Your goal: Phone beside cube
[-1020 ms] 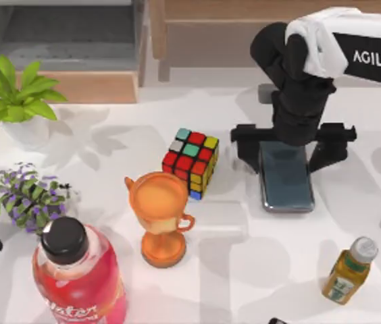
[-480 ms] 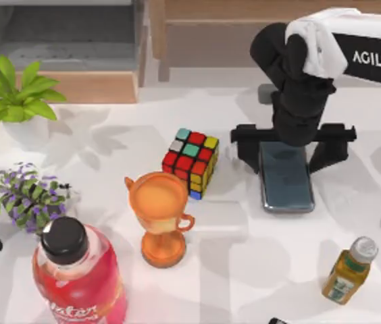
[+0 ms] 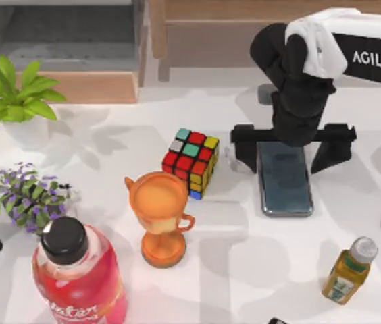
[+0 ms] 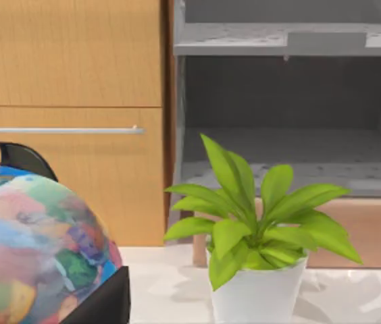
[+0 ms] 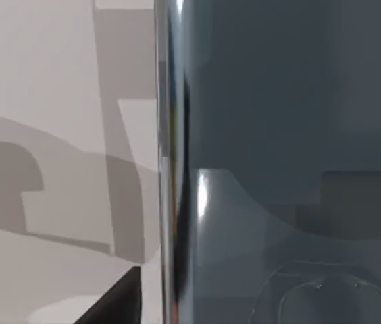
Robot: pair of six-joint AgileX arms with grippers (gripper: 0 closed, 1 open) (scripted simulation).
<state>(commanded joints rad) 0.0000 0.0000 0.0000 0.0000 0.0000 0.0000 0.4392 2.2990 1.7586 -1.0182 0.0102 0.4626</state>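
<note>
The phone (image 3: 285, 178) is seen lying flat on the table (image 3: 244, 270), right of the cube (image 3: 191, 162) with a gap between. The right gripper (image 3: 292, 156) is spread wide astride its far end, apparently opened slightly since a second ago. The left arm is parked at the table's left edge.

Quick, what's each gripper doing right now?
Right gripper: jaws open, straddling the flat dark grey-teal phone.
Left gripper: jaws open, empty.

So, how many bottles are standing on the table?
2. The big pink bottle with a black cap stands at the near left corner; the small yellow bottle stands near right. Others may be hidden outside the picture.
</note>
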